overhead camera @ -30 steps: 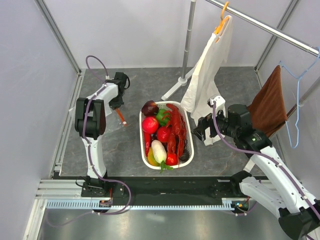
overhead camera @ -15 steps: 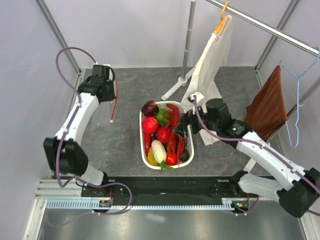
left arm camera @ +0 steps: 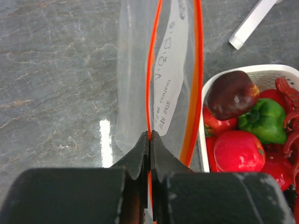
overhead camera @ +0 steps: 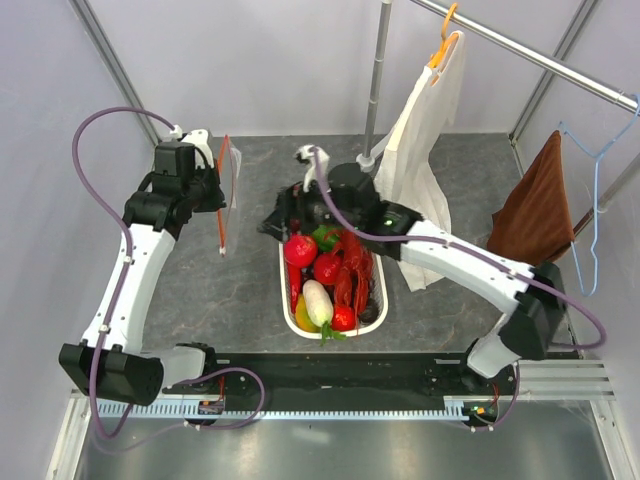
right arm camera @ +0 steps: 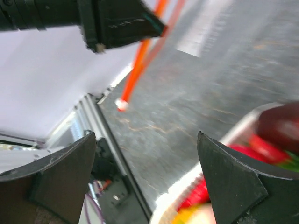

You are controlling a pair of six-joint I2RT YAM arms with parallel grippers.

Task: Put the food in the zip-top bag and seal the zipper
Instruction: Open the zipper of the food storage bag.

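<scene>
My left gripper (overhead camera: 222, 190) is shut on the orange-red zipper (left arm camera: 149, 93) of the clear zip-top bag (left arm camera: 133, 70), which hangs above the table left of the basket. The bag's mouth is parted, with the other zipper strip (left arm camera: 195, 79) to the right. The food lies in the white basket (overhead camera: 282, 280): a red fruit (overhead camera: 300, 249), green pepper (overhead camera: 323, 236), red lobster (overhead camera: 352, 262) and white radish (overhead camera: 318, 302). The left wrist view shows the dark purple bulb (left arm camera: 232, 93). My right gripper (overhead camera: 270, 227) is open and empty over the basket's far left end, facing the bag; its view shows the zipper (right arm camera: 140, 60).
A clothes rack stands at the back, its white foot (overhead camera: 345, 180) just behind the basket. A white garment (overhead camera: 415, 140) hangs beside my right arm, and a brown towel (overhead camera: 535, 205) hangs at the right. An aluminium rail (overhead camera: 130, 270) runs along the table's left edge.
My left arm has raised the bag off the table and stretched out toward the back. My right arm has swung left across the basket's far end toward the bag, still open.
</scene>
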